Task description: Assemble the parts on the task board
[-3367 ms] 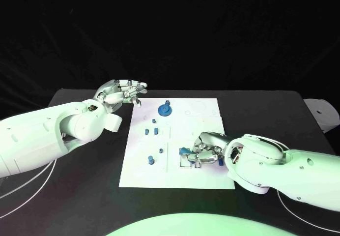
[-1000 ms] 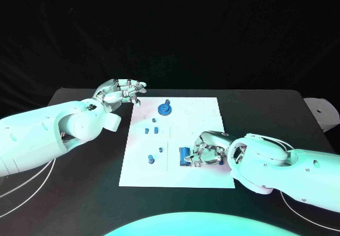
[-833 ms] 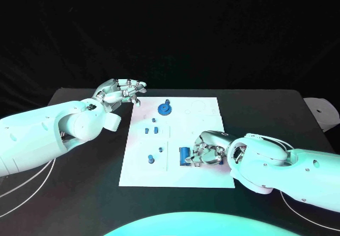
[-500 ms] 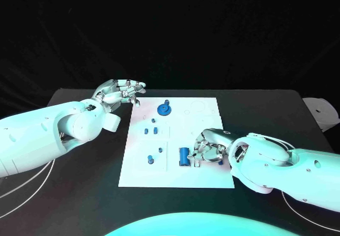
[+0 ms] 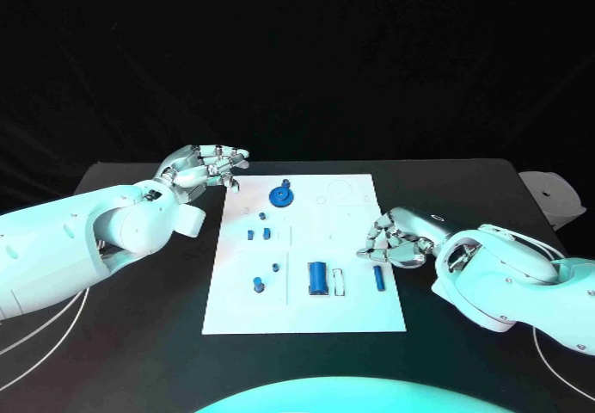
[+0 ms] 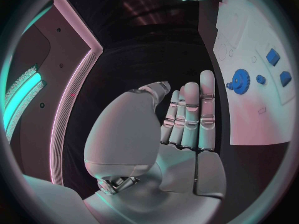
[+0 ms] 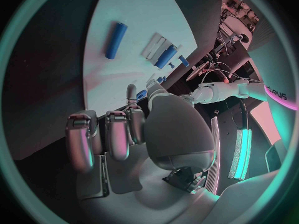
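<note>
The white task board (image 5: 306, 310) lies in the middle of the black table (image 5: 137, 344), its long side running away from the robot. On it, in the near half, a blue cylinder (image 5: 317, 277) lies flat in a pale slot with its long axis pointing away from the robot, and just to its right a thinner blue pin (image 5: 378, 277) lies flat on the same heading, close to the board's right edge. A blue gear (image 5: 284, 196) sits near the far end of the board, two small blue blocks (image 5: 260, 233) rest side by side left of the centre, and one small blue peg (image 5: 258, 283) stands near the left edge, level with the cylinder. The right hand (image 5: 395, 243) hangs over the board's right edge just beyond the pin, fingers curled in and holding nothing. The left hand (image 5: 205, 166) hovers off the board's far left corner, its fingers curled together with nothing in them. No writing can be read on the board.
</note>
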You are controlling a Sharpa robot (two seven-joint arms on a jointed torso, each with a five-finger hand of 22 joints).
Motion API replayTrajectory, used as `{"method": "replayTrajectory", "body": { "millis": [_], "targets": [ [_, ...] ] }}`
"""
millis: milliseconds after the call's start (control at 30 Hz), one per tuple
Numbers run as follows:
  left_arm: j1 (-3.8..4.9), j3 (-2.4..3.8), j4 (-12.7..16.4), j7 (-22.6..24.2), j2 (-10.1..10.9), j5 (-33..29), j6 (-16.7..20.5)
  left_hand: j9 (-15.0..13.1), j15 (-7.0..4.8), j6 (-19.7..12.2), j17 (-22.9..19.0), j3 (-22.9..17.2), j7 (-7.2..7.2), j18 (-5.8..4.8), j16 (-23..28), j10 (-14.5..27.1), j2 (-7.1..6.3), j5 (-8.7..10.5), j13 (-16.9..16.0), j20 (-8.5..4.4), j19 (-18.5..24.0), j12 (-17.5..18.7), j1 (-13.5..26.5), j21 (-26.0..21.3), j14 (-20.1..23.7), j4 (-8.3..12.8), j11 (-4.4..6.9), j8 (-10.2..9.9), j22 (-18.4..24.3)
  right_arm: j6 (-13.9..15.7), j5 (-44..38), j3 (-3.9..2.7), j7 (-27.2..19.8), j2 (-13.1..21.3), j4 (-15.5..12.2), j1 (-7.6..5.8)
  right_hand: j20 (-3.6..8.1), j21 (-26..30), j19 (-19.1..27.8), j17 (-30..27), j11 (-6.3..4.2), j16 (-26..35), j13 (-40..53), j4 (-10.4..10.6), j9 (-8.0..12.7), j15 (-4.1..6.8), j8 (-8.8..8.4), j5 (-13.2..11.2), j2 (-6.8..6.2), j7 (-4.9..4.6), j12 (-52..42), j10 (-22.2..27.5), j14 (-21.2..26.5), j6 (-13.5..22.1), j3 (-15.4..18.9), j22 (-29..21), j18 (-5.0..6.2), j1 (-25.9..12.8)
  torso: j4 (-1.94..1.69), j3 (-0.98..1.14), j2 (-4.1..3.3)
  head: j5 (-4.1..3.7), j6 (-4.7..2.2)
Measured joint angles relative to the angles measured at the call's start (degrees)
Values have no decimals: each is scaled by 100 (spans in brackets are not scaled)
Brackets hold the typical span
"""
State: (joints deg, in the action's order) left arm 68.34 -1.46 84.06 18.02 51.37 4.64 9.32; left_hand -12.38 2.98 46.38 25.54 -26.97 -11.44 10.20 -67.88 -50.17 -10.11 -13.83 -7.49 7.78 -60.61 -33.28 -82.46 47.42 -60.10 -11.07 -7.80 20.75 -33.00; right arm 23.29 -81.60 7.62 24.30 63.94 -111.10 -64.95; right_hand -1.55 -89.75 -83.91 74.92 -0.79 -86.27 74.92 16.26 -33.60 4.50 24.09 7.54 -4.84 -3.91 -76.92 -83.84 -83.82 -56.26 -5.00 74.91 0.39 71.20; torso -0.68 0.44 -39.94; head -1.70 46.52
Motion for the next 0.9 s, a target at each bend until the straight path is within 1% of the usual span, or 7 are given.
{"method": "replayTrajectory", "body": {
  "millis": [133, 267, 367, 433, 533, 733, 900],
  "targets": [
    [0, 0, 1, 2, -2, 0, -1, 0, 0, 0, -5, 0, 0, 0, 0, 0, 0, 0, 0, 0, 0, 0, 0, 0, 0, 0, 0, 0, 0, -63, -79, 9, -11, 206, 0, 69, 0, 0, 0, 0, 0, 0, 0, -17, 9, 0, 0, 0, -18, 0, 7, 0, 0, 0, -17, 0, 0, 19, 5, -1, -3, -56, -2],
    [0, -1, 4, 4, -2, 0, -3, 0, 0, 0, -5, 0, 0, 0, 0, 0, 0, 0, 0, 0, 0, 0, 0, 0, 0, 0, 0, 0, 0, -134, -197, 28, 7, 327, -16, 234, 0, 0, 0, 0, 0, 0, 0, -17, 8, 0, 0, 0, -8, 0, 28, 0, 0, 0, -17, -1, 0, 54, 12, 4, -3, -88, 4],
    [0, -1, 4, 4, -2, 0, -4, 0, 0, 0, -5, 0, 0, -1, 0, 0, 0, 0, 1, 0, 0, 0, 0, 0, 0, 0, 0, 0, 0, -172, -284, 31, 37, 335, -27, 348, 0, 0, 0, 0, 0, 0, 0, -17, 8, 0, 0, 0, -8, 0, 65, 0, 0, 0, -17, -1, 0, 54, 21, 4, -2, -93, 6],
    [0, -1, 4, 4, -2, 0, -5, 1, 0, 0, -5, 0, 0, 0, 0, 0, 0, 0, 1, 0, 0, 0, 0, 0, 0, 0, 0, 0, 0, -186, -333, 33, 63, 327, -23, 406, 0, 0, 0, -1, 21, 25, 0, -17, 15, -17, 0, 0, -8, 0, 74, 21, -17, 0, -16, -1, 0, 54, 21, 5, -1, -98, 7],
    [0, -1, 5, 4, -4, 0, -8, 1, 0, 0, -5, 0, 0, 0, 0, 0, 0, 0, 1, 0, 0, 0, 0, 0, 0, 0, 0, 0, 0, -193, -409, 36, 123, 283, 15, 490, -9, 0, -9, -1, 20, 25, 1, -16, 19, -21, 0, -33, -8, 0, 124, 21, -21, 0, -16, -1, 0, 54, 18, 5, -1, -112, 7],
    [0, 0, 5, 4, 0, 0, -11, 1, 0, 0, -5, 0, 0, 0, 0, 0, 0, 0, 1, 0, 0, 0, 0, 0, 0, 0, 0, 0, 0, -191, -539, 37, 257, 180, 101, 577, -22, 0, -21, -1, 20, 46, 0, -16, 22, -20, -21, -33, -8, 0, 131, 21, -21, 0, -16, 3, 0, 54, -4, 4, -1, -115, 8],
    [0, 0, 5, 4, 7, 0, -12, 1, 0, 0, -5, 0, 0, 0, 0, 0, 0, 0, 1, 0, 0, 0, 0, 0, 0, 0, 0, 0, -1, -176, -622, 22, 332, 85, 158, 593, -21, 0, -21, -1, 23, 46, 1, -14, 4, -20, -5, -33, -8, 14, 131, 24, -21, -18, -14, 4, 0, 54, -7, -1, -5, -95, 24]
  ]
}}
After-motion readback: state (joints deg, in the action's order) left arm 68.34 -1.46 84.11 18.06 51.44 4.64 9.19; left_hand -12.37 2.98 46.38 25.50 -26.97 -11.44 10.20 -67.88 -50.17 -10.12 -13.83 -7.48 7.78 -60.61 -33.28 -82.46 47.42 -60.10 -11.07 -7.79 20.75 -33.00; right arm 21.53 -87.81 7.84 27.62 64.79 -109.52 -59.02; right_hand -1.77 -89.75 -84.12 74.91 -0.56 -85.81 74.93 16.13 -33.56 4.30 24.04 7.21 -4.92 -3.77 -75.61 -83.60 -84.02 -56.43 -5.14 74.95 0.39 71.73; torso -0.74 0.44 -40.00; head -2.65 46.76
